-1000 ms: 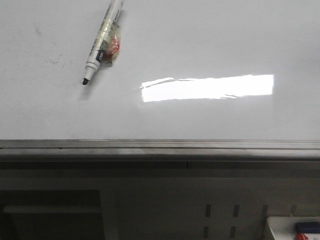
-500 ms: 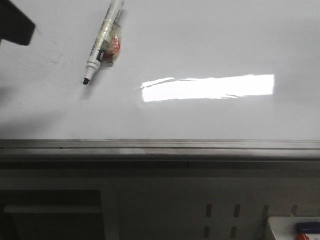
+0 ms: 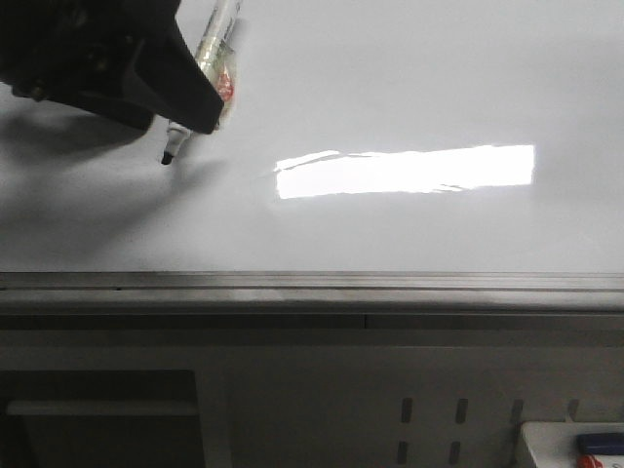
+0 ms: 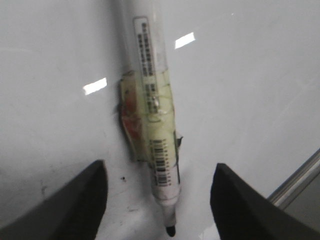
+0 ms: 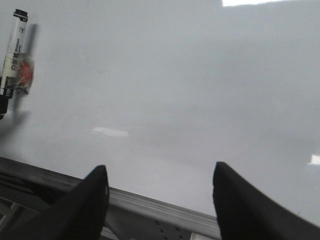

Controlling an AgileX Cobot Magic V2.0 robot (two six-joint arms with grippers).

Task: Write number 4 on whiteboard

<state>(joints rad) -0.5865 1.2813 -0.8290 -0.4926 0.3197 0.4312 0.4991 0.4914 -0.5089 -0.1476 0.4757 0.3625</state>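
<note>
Your left pincer point(image 4: 159, 200) hangs wide open astride the uncapped marker point(image 4: 152, 135) lying on the whiteboard point(image 3: 409, 88), where no number 4 shows yet; close off-centre on the taped lump and I judge the marker may roll or smear its tip across the board. Your right pincer point(image 5: 157, 200) is also wide and empty, well apart. The left wrist view shows the straddle, which the front view hides behind the dark arm point(image 3: 97, 54)

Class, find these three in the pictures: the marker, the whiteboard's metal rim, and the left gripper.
Marker point(image 4: 155, 145), left wrist view: on its taped barrel.
Rim point(image 3: 390, 283), front view: on the grey strip along the whiteboard's lower edge.
Left gripper point(image 4: 160, 200), left wrist view: midway between its open fingertips, astride the marker.
</note>
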